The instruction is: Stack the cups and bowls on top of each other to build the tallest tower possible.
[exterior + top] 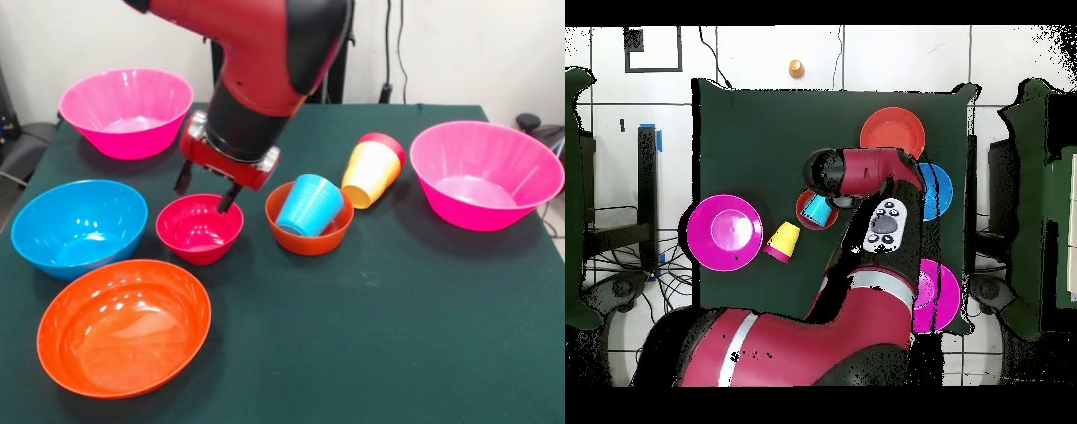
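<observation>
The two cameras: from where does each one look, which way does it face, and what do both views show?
Front view: across the table, facing the robot; the arm comes down from above, gripper open over the crimson bowl.
Overhead view: above the table, looking straight down; the arm reaches in from the bottom, hiding the gripper's fingers.
Both show the blue cup in the small orange bowl.

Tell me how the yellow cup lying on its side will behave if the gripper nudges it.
The yellow cup lies on its side, nested with a red cup, so it would probably roll in a curve. Its glossy plastic looks light and slippery, likely sliding easily on the table.
</observation>
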Controlling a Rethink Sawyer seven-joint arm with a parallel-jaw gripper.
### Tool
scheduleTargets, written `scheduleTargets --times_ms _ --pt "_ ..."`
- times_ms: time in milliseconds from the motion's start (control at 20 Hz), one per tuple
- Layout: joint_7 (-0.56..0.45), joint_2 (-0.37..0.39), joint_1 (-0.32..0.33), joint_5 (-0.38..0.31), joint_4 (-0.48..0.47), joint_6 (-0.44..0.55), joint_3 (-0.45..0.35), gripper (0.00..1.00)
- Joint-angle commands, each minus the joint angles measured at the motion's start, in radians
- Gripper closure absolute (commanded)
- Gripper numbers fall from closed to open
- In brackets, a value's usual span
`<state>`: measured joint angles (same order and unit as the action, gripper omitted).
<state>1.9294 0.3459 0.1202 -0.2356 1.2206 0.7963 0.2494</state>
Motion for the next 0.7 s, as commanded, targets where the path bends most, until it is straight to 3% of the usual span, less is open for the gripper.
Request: scheduleTargets --times_ms 50,150,250,500,700 --pt "-0.145 0.023 0.078 0.051 0.042 0.024 -0.238 0.00" --pt "-0.170 0.042 0.097 0.048 0.063 0.033 -0.265 0.00" --pt "-0.181 0.051 0.078 0.001 0.042 0.047 -0.240 0.00" --pt "-0.158 0.087 0.155 0.089 0.145 0.037 -0.352 0.00" --pt "-0.202 0.113 0.220 0.132 0.210 0.044 -0.442 0.00"
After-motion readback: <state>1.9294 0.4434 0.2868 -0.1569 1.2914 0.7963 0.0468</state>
